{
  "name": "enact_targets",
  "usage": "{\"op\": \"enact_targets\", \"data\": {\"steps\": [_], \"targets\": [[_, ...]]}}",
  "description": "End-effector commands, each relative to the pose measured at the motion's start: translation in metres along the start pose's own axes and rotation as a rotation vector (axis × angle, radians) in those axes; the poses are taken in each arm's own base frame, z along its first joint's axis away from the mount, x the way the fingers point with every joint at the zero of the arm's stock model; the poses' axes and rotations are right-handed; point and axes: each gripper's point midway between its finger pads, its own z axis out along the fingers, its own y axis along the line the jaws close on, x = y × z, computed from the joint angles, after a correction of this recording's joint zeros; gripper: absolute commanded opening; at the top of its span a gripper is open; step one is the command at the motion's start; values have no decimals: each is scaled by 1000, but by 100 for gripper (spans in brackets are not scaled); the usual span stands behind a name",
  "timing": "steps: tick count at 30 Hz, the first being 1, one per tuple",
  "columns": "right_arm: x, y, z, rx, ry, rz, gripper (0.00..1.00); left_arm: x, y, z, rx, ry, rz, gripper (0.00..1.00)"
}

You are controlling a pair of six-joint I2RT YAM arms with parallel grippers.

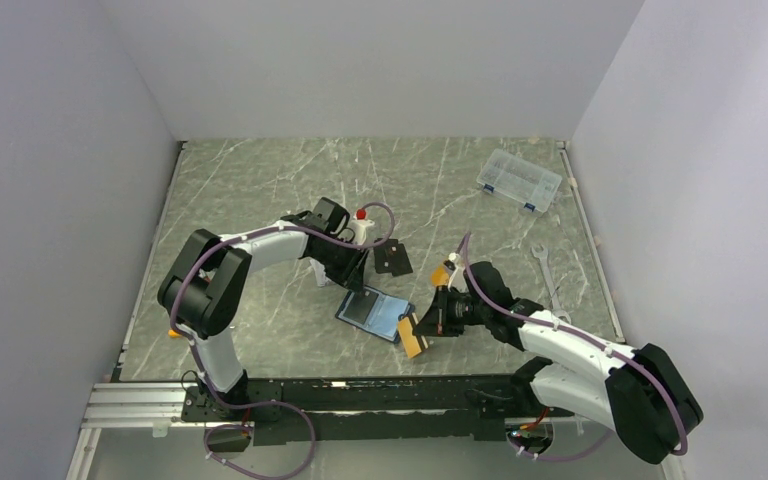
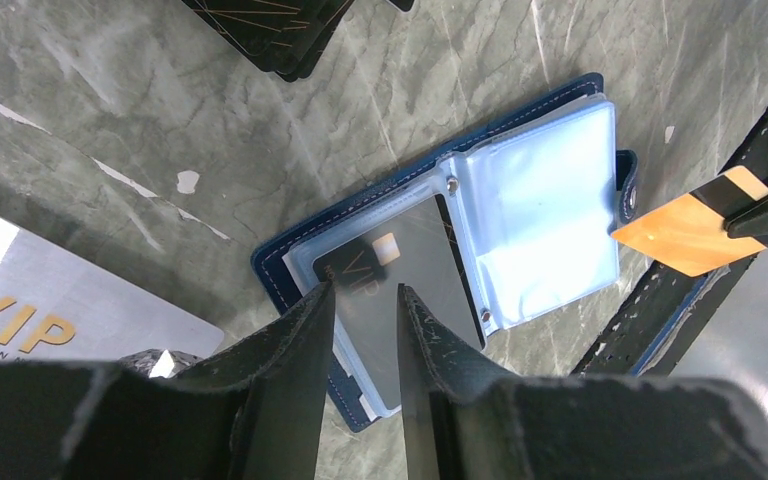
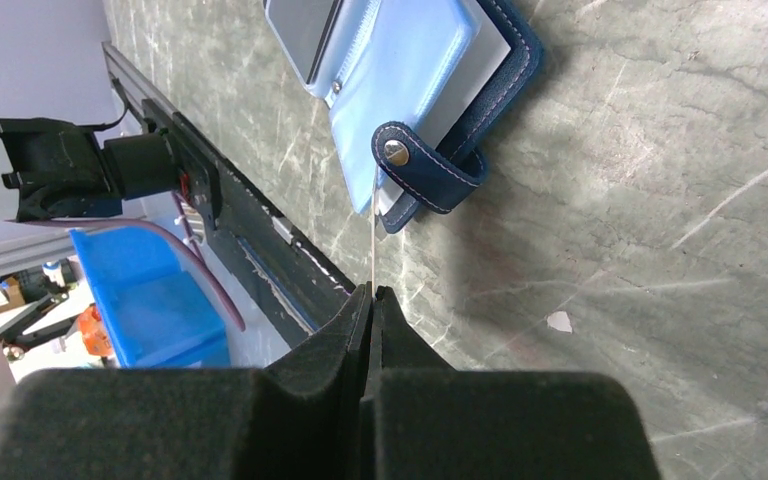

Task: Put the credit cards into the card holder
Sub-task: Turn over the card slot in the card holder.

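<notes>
— How are the right fingers (image 3: 370, 300) seen?

— They are clenched on the orange-gold card (image 2: 685, 235), which is held by the end nearest its dark stripe. From the right wrist it is seen edge-on, as a thin line. Its free end is brought just beside the snap tab (image 3: 430, 165) of the card holder (image 1: 375, 312). Whether the two are touching cannot be told.

— And the left fingers (image 2: 325, 310)?

— They are parted, and nothing is gripped between them. They are held over the left page of the holder, where a dark-looking card (image 2: 400, 280) is seen tucked into a clear sleeve.

— Where is the holder placed?

— It is laid open on the table (image 1: 260, 180) between the two arms. Its pale blue sleeves are turned up and its navy cover is spread beneath.

— What is found further out?

— A silver card marked VIP (image 2: 60, 300) is laid flat on the table, near the left fingers and apart from the holder. A flat black rectangle (image 1: 393, 258) is set beyond the holder. A clear plastic box (image 1: 520, 180) is placed well apart, towards the far right corner.
</notes>
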Motion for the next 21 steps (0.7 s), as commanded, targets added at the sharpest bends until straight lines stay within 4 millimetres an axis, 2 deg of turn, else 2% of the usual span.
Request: {"op": "enact_targets", "data": {"steps": [1,21], "targets": [[-1,7,-2,-44,-8,-11,0,-5,-4,-2,-6,-4,36,34],[6,10,-8,-65,12,-26,0,-8,-10,-4,-2,-9,57,30]]}}
